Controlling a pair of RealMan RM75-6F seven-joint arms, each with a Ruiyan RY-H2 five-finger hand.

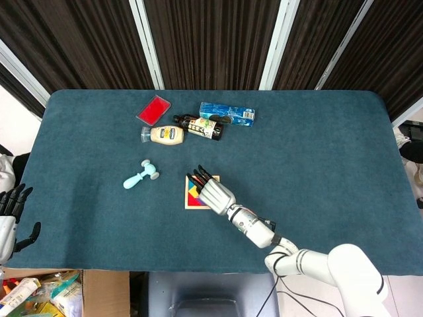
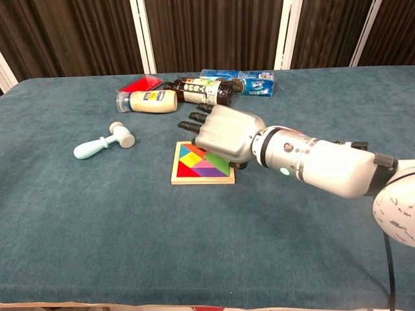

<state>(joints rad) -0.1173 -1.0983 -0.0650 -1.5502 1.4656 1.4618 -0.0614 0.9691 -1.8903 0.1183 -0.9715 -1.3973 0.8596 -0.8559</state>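
My right hand [image 1: 215,193] [image 2: 224,133] lies palm down over the right part of a square wooden tangram puzzle [image 1: 192,197] [image 2: 194,163] with coloured pieces, which lies flat on the blue table [image 1: 317,165]. Its dark fingers [image 2: 194,116] stretch out toward the far side with nothing in them; whether the palm touches the puzzle I cannot tell. My left hand [image 1: 10,218] shows only in the head view, off the table's left edge, fingers spread and holding nothing.
A pale blue toy mallet [image 1: 140,176] [image 2: 104,142] lies left of the puzzle. Further back lie a cream bottle [image 1: 164,134] [image 2: 146,101], a dark bottle [image 1: 198,125] [image 2: 201,89], a blue packet [image 1: 228,113] [image 2: 243,81] and a red case [image 1: 154,109] [image 2: 139,83]. A cluttered cardboard box [image 1: 46,294] sits below left.
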